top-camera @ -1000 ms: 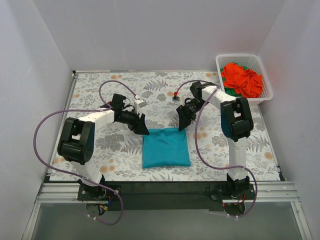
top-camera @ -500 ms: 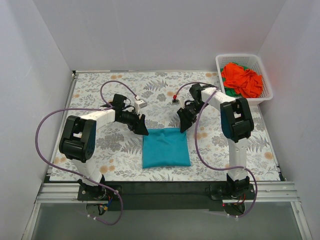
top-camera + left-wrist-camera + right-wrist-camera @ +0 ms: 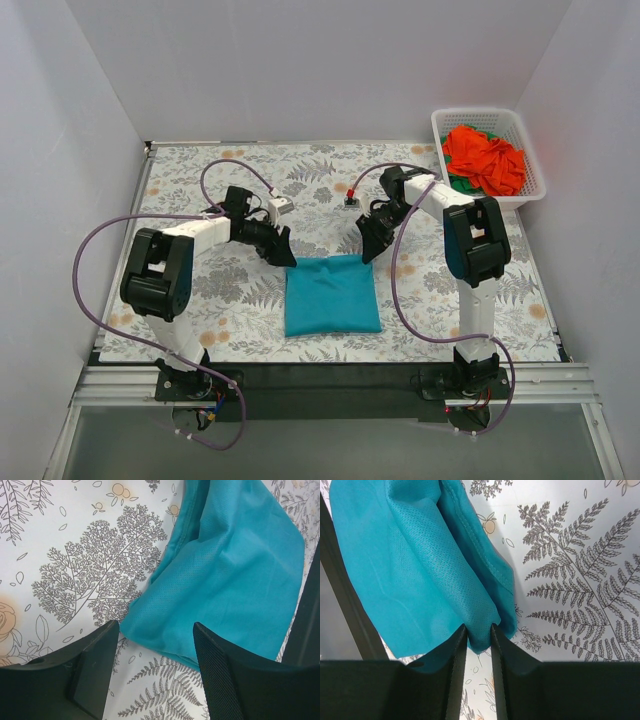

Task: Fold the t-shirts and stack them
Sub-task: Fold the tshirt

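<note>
A teal-blue t-shirt lies folded into a rectangle on the floral table mat. My left gripper is open at its far left corner. In the left wrist view the corner of the teal cloth lies between the spread fingers of that gripper, untouched. My right gripper is shut on the far right corner. The right wrist view shows that gripper pinching a fold of the teal cloth. An orange-red t-shirt lies crumpled in the basket, over a partly seen green one.
The white lattice basket stands at the far right corner of the mat. A small camera with a red top sits on the right gripper. White walls enclose the table on three sides.
Almost nothing. The left arm's body has edged slightly to the right. Both grippers stay at the teal shirt's far corners.
</note>
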Robot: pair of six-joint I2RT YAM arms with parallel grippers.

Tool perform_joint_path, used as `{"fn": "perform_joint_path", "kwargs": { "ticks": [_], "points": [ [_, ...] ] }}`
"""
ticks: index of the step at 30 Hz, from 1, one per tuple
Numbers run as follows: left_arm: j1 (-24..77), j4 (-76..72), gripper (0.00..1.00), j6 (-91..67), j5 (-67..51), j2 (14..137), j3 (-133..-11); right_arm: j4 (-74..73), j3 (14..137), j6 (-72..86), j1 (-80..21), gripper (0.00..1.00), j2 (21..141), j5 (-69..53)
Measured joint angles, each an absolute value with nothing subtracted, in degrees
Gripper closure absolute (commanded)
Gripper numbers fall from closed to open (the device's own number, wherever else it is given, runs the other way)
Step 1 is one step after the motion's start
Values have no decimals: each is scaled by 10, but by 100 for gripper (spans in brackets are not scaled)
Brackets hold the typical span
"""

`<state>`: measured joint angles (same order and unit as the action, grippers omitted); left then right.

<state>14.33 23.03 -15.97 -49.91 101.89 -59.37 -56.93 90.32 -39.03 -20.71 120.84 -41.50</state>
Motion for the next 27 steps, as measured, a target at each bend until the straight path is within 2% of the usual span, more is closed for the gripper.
{"fn": "perform_joint_path", "kwargs": {
  "ticks": [3, 5, 7, 8, 10, 13, 27],
  "points": [
    [143, 219, 41, -154, -498, 1033, -594, -570, 901, -390, -207, 75, 1208, -415],
    [143, 216, 48, -151, -497, 1040, -594, -570, 901, -390, -207, 80, 1208, -415],
    [143, 214, 57, -149, -495, 1045, -594, -570, 901, -390, -207, 83, 1208, -415],
    [143, 213, 66, -148, -493, 1046, -594, -570, 901, -390, -207, 89, 1208, -415],
    [143, 209, 74, -146, -489, 1046, -593, -570, 901, -389, -207, 99, 1208, -415],
    [143, 202, 99, -147, -485, 1040, -586, -570, 901, -385, -207, 99, 1208, -415],
    [120, 227, 100, -149, -454, 968, -573, -569, 902, -357, -195, 99, 1174, -383]
  ]
}}
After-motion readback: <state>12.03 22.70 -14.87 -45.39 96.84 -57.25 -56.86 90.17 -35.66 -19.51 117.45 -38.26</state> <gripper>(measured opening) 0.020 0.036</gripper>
